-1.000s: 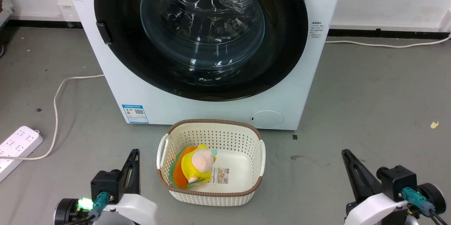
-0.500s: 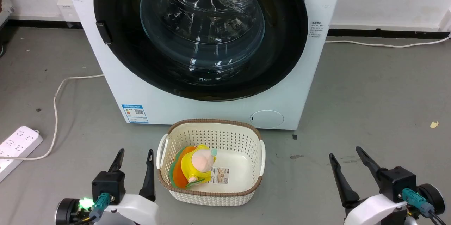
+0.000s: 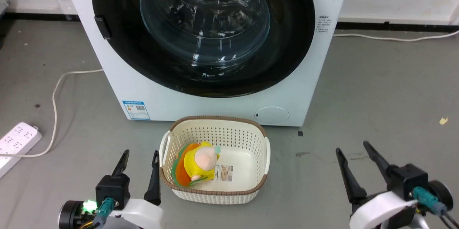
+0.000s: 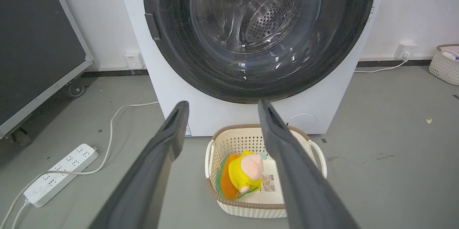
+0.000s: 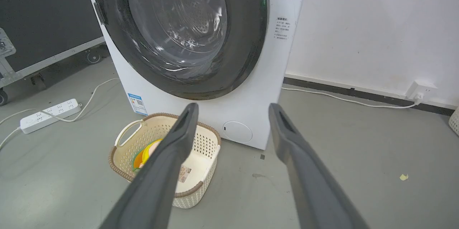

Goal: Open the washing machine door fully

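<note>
1. The washing machine door (image 3: 203, 24) is a glossy black ring around a bulging clear glass bowl. It lies shut, flat against the front of the smooth white washing machine (image 3: 215, 105), and is nearly as wide as the cabinet. The head view's upper edge cuts off its top.
2. A small dark rectangular tab (image 3: 102, 27) juts from the door's left rim. Reflections blur the perforated steel drum (image 4: 270, 24) behind the glass.
3. On the grey floor just in front stands a cream perforated basket (image 3: 215, 125) with a brown woven rim. It holds a yellow plush toy (image 3: 200, 162).
4. The left gripper (image 3: 140, 152) and right gripper (image 3: 351, 146) flank the basket, fingers spread, grasping nothing, well apart from the door.
</note>
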Robot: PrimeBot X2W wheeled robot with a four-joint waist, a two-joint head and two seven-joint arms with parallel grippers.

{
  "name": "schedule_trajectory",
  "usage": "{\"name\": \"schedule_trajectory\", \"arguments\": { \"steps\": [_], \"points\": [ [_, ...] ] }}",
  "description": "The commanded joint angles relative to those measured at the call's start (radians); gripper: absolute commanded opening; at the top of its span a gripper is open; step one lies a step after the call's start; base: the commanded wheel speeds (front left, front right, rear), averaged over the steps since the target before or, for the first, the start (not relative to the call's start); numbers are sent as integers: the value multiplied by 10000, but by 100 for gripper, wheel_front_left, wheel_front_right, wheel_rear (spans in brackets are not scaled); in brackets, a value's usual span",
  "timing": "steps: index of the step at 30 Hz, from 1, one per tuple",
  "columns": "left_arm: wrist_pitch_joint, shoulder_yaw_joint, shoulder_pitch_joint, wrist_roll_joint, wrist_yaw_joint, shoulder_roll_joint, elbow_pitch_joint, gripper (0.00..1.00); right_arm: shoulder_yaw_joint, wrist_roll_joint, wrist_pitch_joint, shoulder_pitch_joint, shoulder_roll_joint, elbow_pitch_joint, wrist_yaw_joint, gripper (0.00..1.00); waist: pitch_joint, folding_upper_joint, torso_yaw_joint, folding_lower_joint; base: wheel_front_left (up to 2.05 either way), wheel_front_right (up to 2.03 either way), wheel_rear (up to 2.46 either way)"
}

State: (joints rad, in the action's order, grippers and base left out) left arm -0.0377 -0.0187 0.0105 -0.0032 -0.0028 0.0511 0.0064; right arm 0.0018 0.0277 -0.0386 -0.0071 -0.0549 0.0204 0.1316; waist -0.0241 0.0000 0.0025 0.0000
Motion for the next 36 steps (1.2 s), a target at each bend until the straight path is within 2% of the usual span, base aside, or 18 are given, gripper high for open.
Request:
{"name": "schedule_trajectory", "arguments": {
  "steps": [1, 20, 21, 22, 23, 36],
  "points": [
    [-119, -37, -108, 21, 39, 66, -11, 100, -16, 153, -104, -307, -39, 26, -2, 100, -108, 0, 21, 0, 0, 0, 0],
    [-516, -256, -635, -15, 73, 184, -158, 100, 167, 1826, 187, -2399, -645, 368, -3, 99, -1026, 0, 267, 0, 0, 0, 0],
    [-537, -265, -660, -18, 76, 190, -167, 100, 157, 1905, 212, -2525, -664, 412, -3, 53, -1068, 0, 287, 0, 0, 0, 0],
    [-558, -274, -684, -20, 79, 196, -177, 100, 147, 1991, 236, -2651, -676, 459, -3, 18, -1107, 0, 306, 0, 0, 0, 0],
    [-579, -282, -708, -23, 84, 201, -186, 100, 139, 2082, 263, -2775, -684, 505, -3, 0, -1146, 0, 325, 0, 0, 0, 0],
    [-829, -433, -998, -52, 103, 234, -305, 100, -551, 3487, 773, -4511, -564, 1386, -4, 0, -1684, 0, 568, 0, 0, 0, 0]
  ]
}}
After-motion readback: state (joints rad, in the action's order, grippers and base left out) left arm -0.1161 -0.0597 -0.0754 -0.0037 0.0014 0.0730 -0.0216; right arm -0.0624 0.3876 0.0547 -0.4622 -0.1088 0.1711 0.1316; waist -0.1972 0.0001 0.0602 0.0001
